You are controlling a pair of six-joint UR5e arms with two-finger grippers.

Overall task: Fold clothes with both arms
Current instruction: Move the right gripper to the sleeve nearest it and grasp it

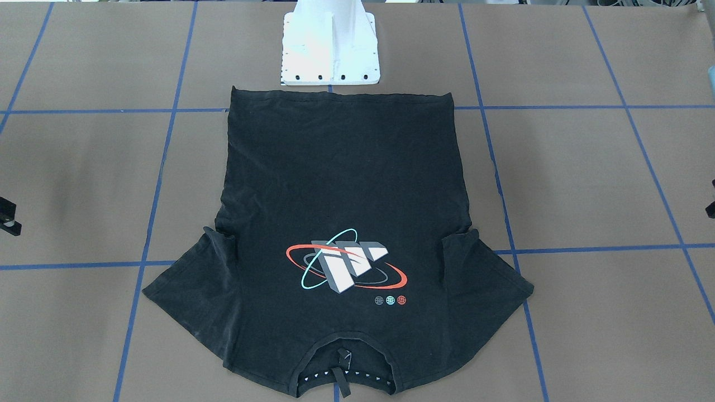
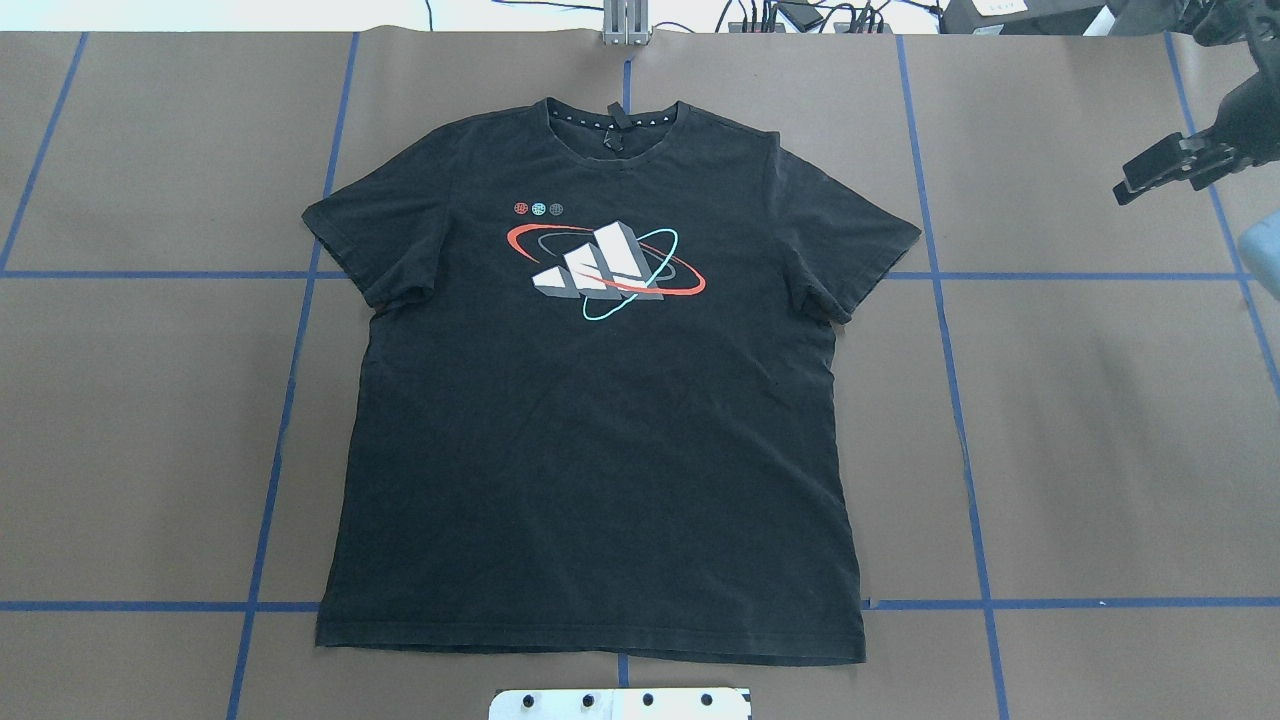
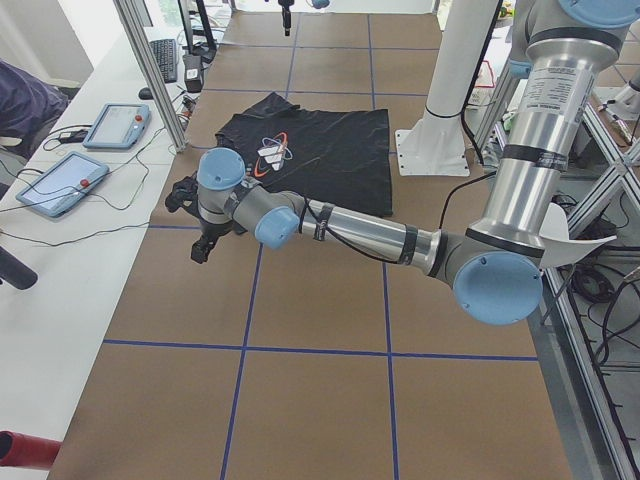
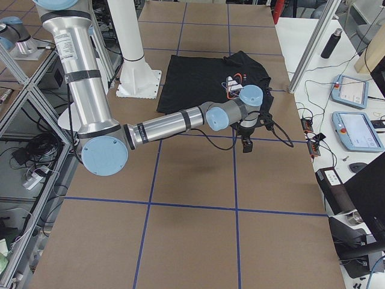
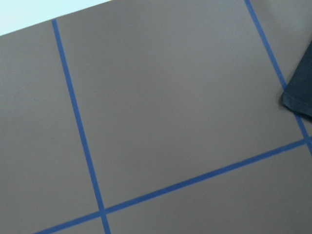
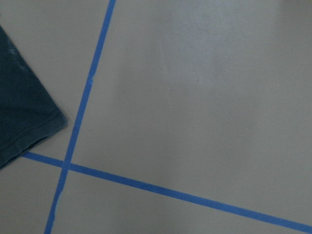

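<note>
The black T-shirt [image 2: 600, 400] lies flat and spread out in the middle of the table, logo side up, with its collar away from the robot's base [image 1: 330, 50]. Both sleeves are spread out. My right gripper [image 2: 1150, 180] hovers beyond the shirt's right sleeve, apart from the cloth. Its wrist view shows only the sleeve corner [image 6: 24, 112]. My left gripper [image 3: 200, 245] hangs over bare table off the left sleeve, and just a sliver of it [image 1: 710, 207] shows in the front-facing view. The left wrist view catches a sleeve tip [image 5: 300, 95]. Neither gripper holds anything, and I cannot tell how their jaws stand.
Brown table covering with a blue tape grid [image 2: 950, 275] surrounds the shirt. The white pedestal base [image 2: 620, 703] stands at the hem side. Tablets [image 3: 60, 180] and cables lie on a side bench, where a person's sleeve [image 3: 25, 100] shows.
</note>
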